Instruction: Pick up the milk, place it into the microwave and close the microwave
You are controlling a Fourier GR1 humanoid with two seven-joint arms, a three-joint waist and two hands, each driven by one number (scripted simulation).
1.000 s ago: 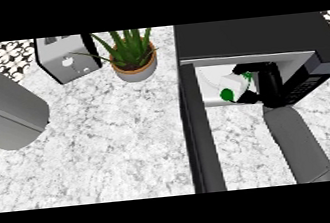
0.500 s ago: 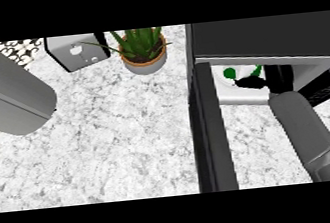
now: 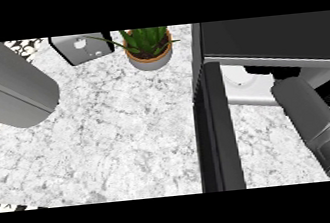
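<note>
Pushed deeper, the right hand (image 3: 284, 73) now sits mostly hidden under the microwave (image 3: 272, 38) top's front edge, milk out of sight; its grasp cannot be told.

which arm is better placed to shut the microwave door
Left, probably: the left forearm sits on the open door's outer side; the right forearm reaches into the microwave, across the door's swing.

Single head view, aimed steeply down at the counter (image 3: 126, 137), close in. Only a patch of the top fits. The plant (image 3: 149, 47) sits toward the counter's far side, and the microwave (image 3: 279, 37) with its open door (image 3: 216, 128) fills the right. The left forearm (image 3: 7, 93) crops in at the left, the right forearm (image 3: 313, 114) from the lower right.
</note>
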